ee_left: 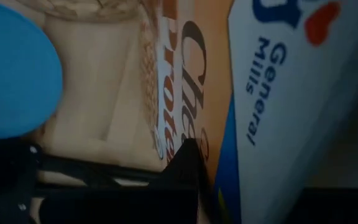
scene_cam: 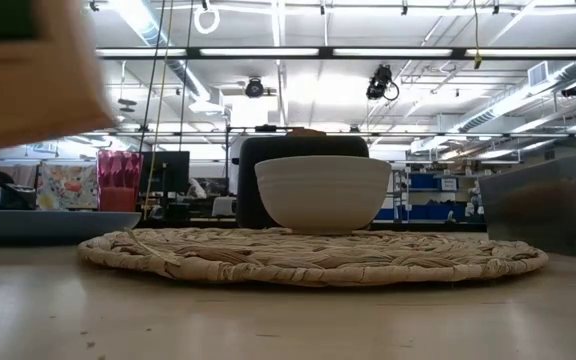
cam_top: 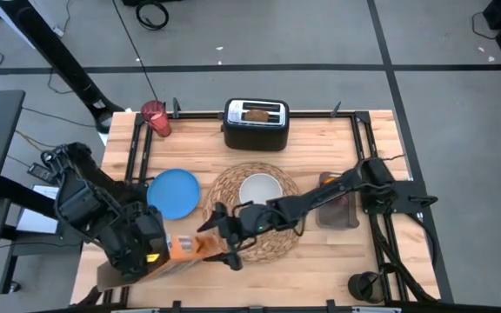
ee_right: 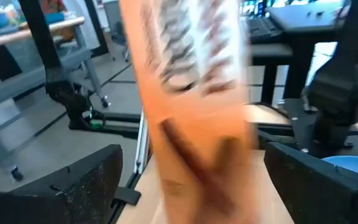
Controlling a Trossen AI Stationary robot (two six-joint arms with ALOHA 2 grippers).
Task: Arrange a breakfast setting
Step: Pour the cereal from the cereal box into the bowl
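My left gripper [cam_top: 162,248] at the table's near left is shut on an orange cereal box [cam_top: 190,247], which also shows in the left wrist view [ee_left: 191,81] and the low view [scene_cam: 28,70]. My right gripper [cam_top: 220,233] is open, its fingers on either side of the box's other end [ee_right: 191,93], apart from it. A white bowl [cam_top: 259,189] stands on the round straw placemat [cam_top: 233,178]. The blue plate [cam_top: 174,193] lies left of the mat. A toast slice [cam_top: 257,112] sticks out of the black toaster [cam_top: 255,130]. The pink-red cup [cam_top: 155,117] stands at the far left. The apple shows partly in the grey container; the spoon is out of view. My left gripper holds the cereal box at its end toward the table's left; one dark finger [ee_left: 185,165] lies on the printed orange face [ee_left: 194,134], and the other finger is hidden behind the box. The box is lifted clear of the table and lies tilted toward the mat.
A grey see-through container [cam_top: 337,210] stands right of the mat, under my right arm. A black rail frame [cam_top: 355,130] runs round the tabletop. Bare wood lies in front of the mat [scene_cam: 288,310].
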